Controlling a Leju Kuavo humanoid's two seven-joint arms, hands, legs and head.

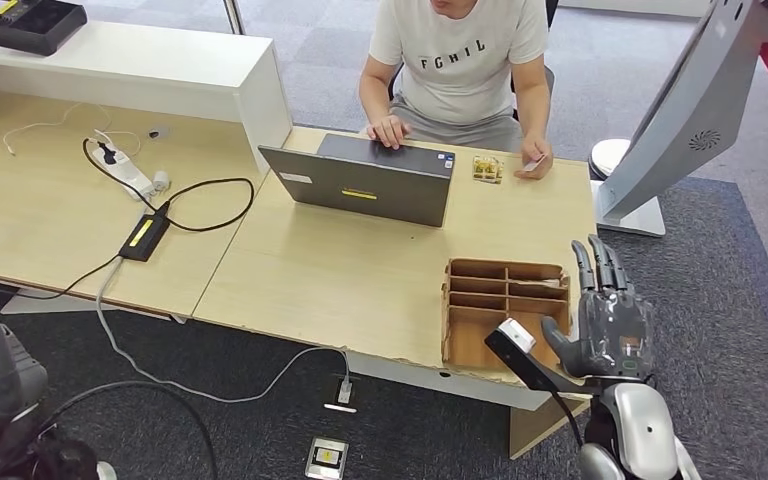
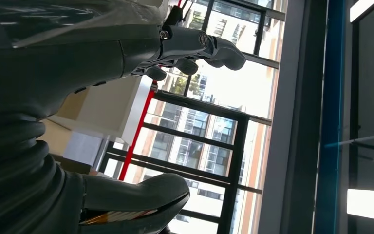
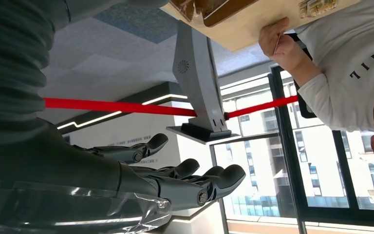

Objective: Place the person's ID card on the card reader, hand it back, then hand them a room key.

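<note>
Hovering just right of the tray (image 1: 505,300), the right hand (image 1: 610,325) is seen with fingers spread wide, nothing held. The card (image 1: 533,162) is pinched in the person's hand (image 1: 536,158) beyond the tray, beside the laptop (image 1: 365,178). The left hand (image 2: 195,48) is seen with fingers loosely apart, nothing held.

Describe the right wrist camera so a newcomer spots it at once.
Start at the light wooden table and go to its near edge, by the brown compartmented cardboard organizer. The right wrist camera is the slim black device with a white end, just in front of the right hand.
</note>
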